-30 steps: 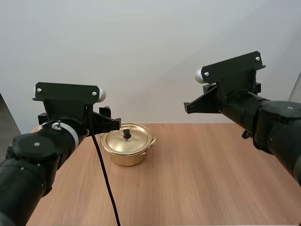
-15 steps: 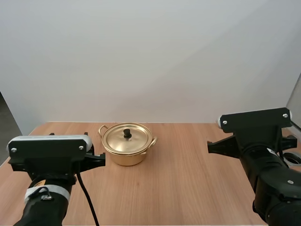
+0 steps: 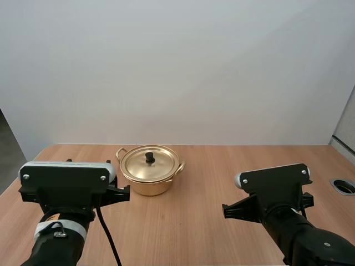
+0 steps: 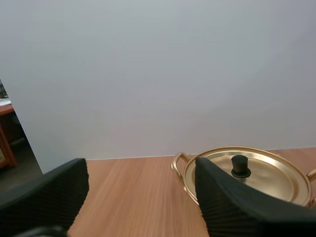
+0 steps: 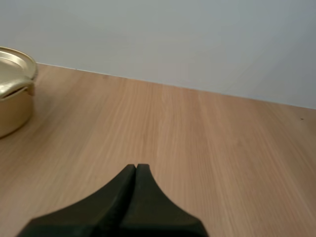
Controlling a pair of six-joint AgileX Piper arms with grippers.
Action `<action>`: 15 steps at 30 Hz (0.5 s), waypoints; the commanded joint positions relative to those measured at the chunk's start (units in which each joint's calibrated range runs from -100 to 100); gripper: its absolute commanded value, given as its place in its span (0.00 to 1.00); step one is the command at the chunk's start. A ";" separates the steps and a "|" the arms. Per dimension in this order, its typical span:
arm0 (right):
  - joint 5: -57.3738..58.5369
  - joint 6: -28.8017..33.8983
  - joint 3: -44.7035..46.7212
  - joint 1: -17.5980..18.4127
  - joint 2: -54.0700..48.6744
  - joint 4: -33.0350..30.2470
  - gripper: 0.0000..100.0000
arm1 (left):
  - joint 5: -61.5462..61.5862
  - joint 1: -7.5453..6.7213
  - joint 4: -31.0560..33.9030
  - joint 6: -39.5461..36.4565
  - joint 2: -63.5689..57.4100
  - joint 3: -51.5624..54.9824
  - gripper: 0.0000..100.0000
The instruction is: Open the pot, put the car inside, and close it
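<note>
A lidded gold pot [image 3: 148, 185] sits on the desk [image 3: 222, 166], left of centre. The left tool [image 4: 140, 182] faces it, fingers wide apart and empty. The right tool [image 5: 136, 170], fingers pressed together on nothing, hovers well apart.

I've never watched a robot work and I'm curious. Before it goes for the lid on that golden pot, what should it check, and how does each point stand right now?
1. The lid sits flat on the pot with its black knob free to grab: ok.
2. The left gripper is open for the knob: ok. Its fingers stand apart, and the pot is ahead of them.
3. The right gripper is open for a pick-up: not ok. It is shut on nothing.
4. There is bare table beside the pot for setting the lid down: ok.
5. Where the car lies: cannot tell.
</note>
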 commanded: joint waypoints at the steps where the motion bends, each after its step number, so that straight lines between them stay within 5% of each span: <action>1: 1.88 0.48 0.00 -0.04 0.02 -0.14 0.00 | 3.30 0.02 17.14 -1.04 0.01 0.00 1.00; 4: -0.67 0.47 0.00 0.19 -0.80 -0.26 0.00 | 8.65 0.02 26.65 -12.38 0.01 0.00 1.00; 11: -22.89 -1.36 0.00 5.08 -25.62 -0.35 0.00 | 8.70 0.02 48.75 -64.15 0.01 0.00 1.00; 15: -26.04 -1.73 0.00 5.87 -23.07 -0.35 0.00 | 8.69 0.02 58.01 -70.58 -0.12 0.00 1.00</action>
